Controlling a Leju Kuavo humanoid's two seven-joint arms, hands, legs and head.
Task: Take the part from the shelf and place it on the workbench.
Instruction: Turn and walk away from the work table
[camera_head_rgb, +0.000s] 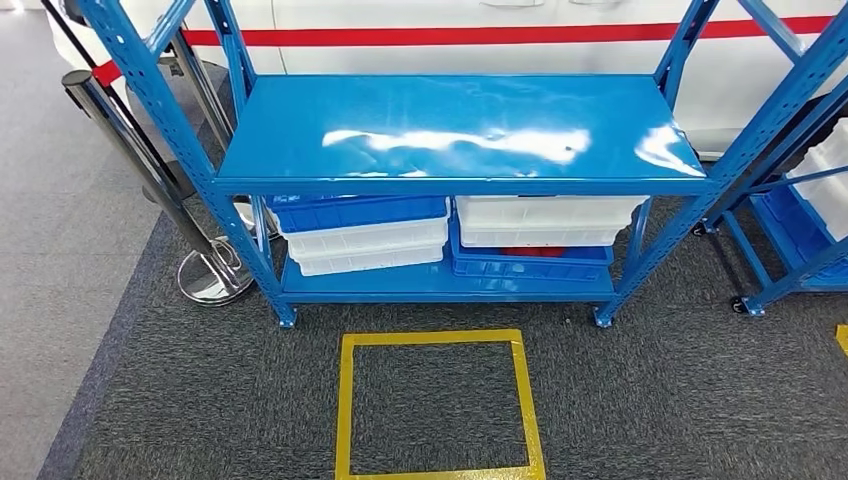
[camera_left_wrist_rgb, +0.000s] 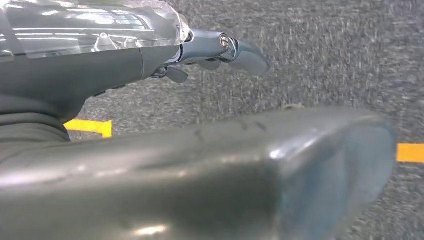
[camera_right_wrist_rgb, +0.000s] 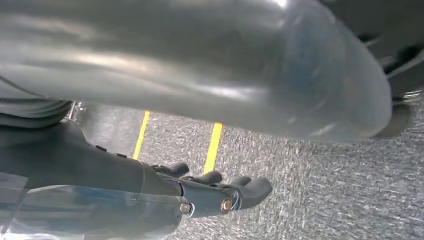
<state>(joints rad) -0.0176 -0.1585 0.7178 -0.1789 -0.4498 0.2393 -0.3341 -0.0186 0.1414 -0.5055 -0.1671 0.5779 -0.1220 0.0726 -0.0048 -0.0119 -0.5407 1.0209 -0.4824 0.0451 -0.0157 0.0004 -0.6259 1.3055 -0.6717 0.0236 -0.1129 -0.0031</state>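
Observation:
A blue metal shelf (camera_head_rgb: 460, 130) stands right in front of me in the head view, and its glossy top board is bare. On its lower level sit a blue bin (camera_head_rgb: 360, 212) stacked on white bins (camera_head_rgb: 365, 248) and, to the right, white bins (camera_head_rgb: 545, 215) on a blue tray (camera_head_rgb: 530, 266). A bit of red (camera_head_rgb: 530, 251) shows between those; I cannot tell what it is. My left hand (camera_left_wrist_rgb: 165, 150) hangs over the grey carpet, fingers (camera_left_wrist_rgb: 240, 52) loosely extended and holding nothing. My right hand (camera_right_wrist_rgb: 165, 85) hangs likewise, its fingers (camera_right_wrist_rgb: 235, 192) apart and empty.
A yellow taped square (camera_head_rgb: 438, 405) marks the carpet before the shelf. A barrier post (camera_head_rgb: 130, 140) with a chrome base (camera_head_rgb: 212, 275) stands at the left. A second blue rack on wheels (camera_head_rgb: 790, 230) is at the right. A white car with a red stripe (camera_head_rgb: 480, 35) is behind.

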